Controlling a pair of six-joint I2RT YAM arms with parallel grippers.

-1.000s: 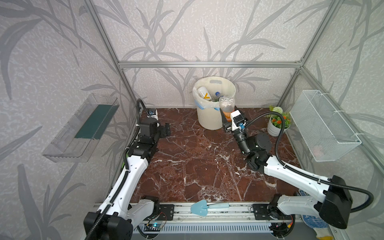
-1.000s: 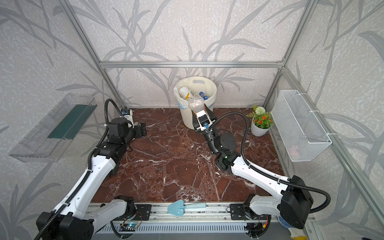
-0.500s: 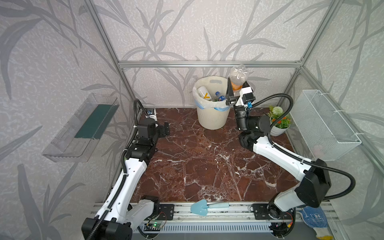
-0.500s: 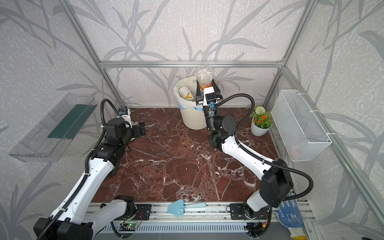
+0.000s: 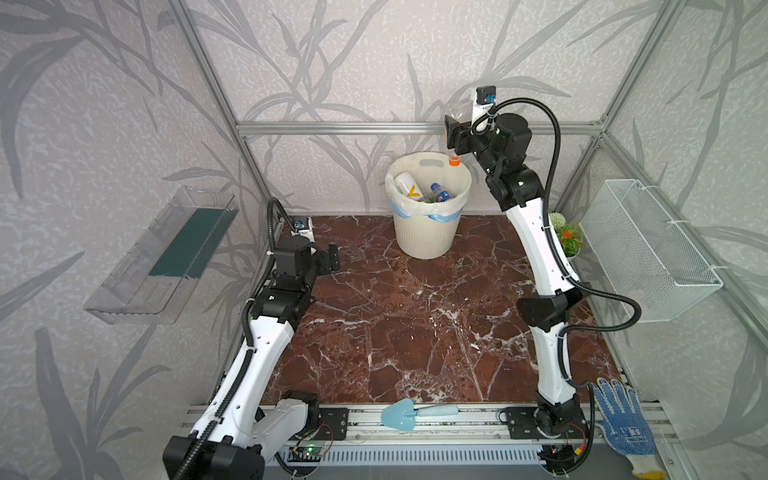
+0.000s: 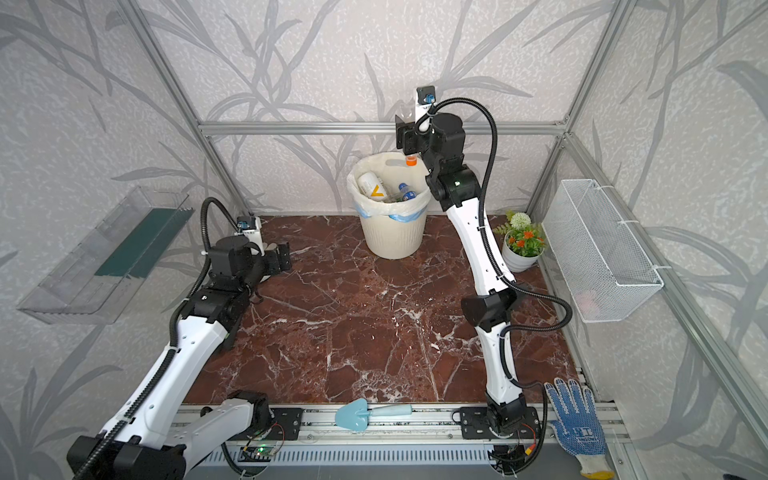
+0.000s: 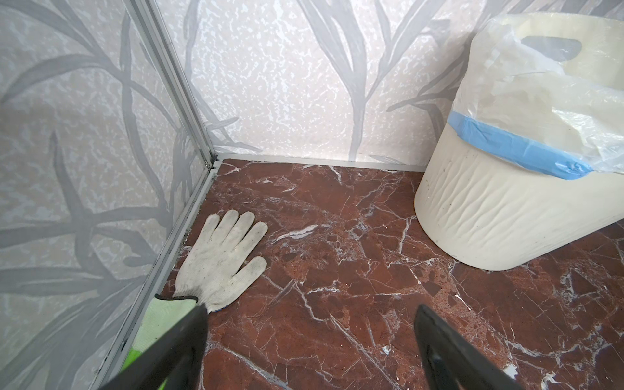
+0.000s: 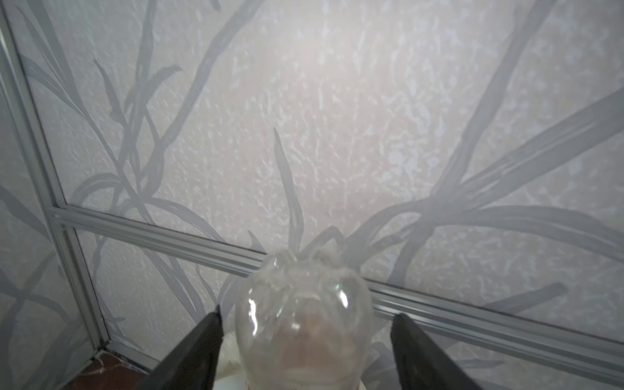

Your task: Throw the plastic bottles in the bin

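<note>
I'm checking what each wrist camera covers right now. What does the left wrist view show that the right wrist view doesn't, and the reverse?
Only the left wrist view: a white work glove lying flat on the floor by the corner, and the bin from outside, with ribbed wall, liner and blue tie.
Only the right wrist view: a clear bottle, base toward the camera, between the jaws with a gap on each side.
Both: leaf-patterned wall, aluminium frame rails, some marble floor, and open jaws, on the left gripper and the right gripper.
</note>
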